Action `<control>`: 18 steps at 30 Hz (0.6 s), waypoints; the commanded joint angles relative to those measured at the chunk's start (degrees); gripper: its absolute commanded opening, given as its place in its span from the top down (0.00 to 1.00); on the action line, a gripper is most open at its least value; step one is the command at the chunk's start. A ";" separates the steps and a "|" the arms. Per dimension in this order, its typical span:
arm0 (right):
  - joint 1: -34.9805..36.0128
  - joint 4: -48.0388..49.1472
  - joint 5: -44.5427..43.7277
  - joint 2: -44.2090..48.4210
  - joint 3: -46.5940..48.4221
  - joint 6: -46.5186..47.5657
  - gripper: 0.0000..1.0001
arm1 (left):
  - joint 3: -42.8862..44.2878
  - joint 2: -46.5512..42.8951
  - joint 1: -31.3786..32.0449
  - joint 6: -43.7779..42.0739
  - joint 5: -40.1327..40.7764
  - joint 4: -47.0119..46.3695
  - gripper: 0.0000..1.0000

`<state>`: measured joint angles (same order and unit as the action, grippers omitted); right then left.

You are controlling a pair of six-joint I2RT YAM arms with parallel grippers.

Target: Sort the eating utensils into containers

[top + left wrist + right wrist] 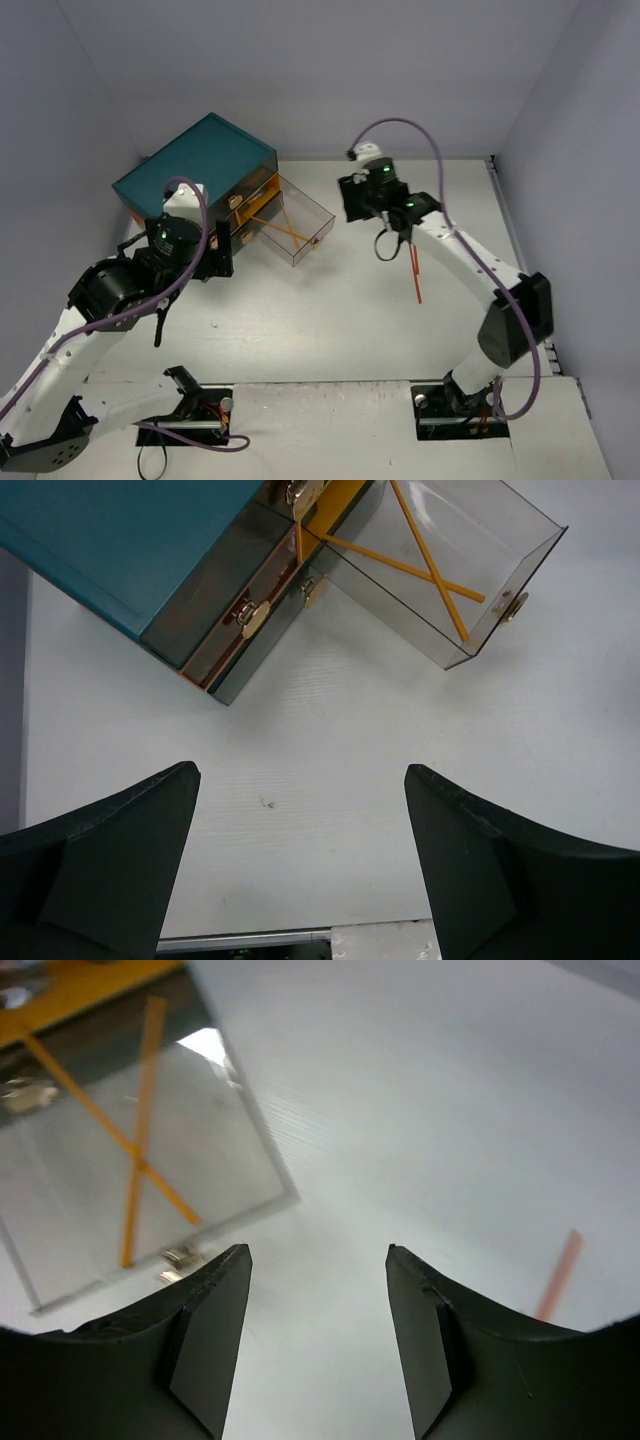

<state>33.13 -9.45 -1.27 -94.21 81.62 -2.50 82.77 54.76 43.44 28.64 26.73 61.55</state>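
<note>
Spread apart and holding nothing, the right pincer (318, 1340) points down at bare white table (330, 320), and its dark fingers (205, 1345) touch no object. Ahead of it and to the left in the right wrist view lies the clear pulled-out drawer (225, 1125), with two orange chopsticks (135, 1160) crossed on its floor. The drawer's pale knob (180, 1257) sits just beyond the left finger, close to it but apart. A loose reddish-orange chopstick (558, 1275) lies on the table off to the right of the right finger, well clear of it. From above, this pincer sits between the drawer's outer end and the loose chopstick, nearer to the drawer.

The left pincer (300, 850) is also released, its two fingers set wide, with only table showing between them. It grips nothing and touches nothing. Beyond it stands the teal chest (130, 540), whose lower drawers are pushed in, one with a pale knob on an orange-brown edge. The open drawer with the crossed chopsticks juts out from the chest toward the upper right of the left wrist view. From above, the left pincer sits just beside the chest's front, by the shut drawers.
</note>
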 commanded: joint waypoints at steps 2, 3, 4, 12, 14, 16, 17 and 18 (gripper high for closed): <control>-10.42 1.09 -1.59 15.01 -15.71 -6.07 0.46 | 5.70 5.66 -0.35 1.95 2.00 -2.22 0.19; -12.13 0.97 -1.02 16.82 -18.81 -7.33 0.46 | 6.48 6.82 -0.37 1.79 1.80 -2.23 0.19; -13.90 0.89 -0.35 18.73 -22.08 -8.76 0.46 | 7.15 7.78 -0.40 1.56 1.57 -2.25 0.19; -20.12 -1.47 7.68 24.69 -38.11 -17.37 0.44 | 10.81 12.17 -0.96 -0.18 -1.18 -2.43 0.19; -20.18 -1.89 6.35 23.53 -39.89 -18.60 0.43 | 10.45 12.48 -1.08 -0.55 -0.69 -2.55 0.19; -20.51 -1.91 5.57 22.02 -40.84 -19.60 0.43 | 10.15 12.88 -1.45 -1.79 -1.84 -2.55 0.19; -20.64 -1.97 5.32 21.22 -41.08 -19.73 0.43 | 9.97 13.25 -1.51 -2.41 -2.28 -2.49 0.19; -20.56 -1.89 4.98 20.50 -41.18 -19.90 0.43 | 9.96 13.35 -1.68 -2.70 -2.30 -2.41 0.19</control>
<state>13.08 -12.34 3.90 -71.86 40.51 -19.00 90.39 68.10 42.60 28.26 25.07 61.04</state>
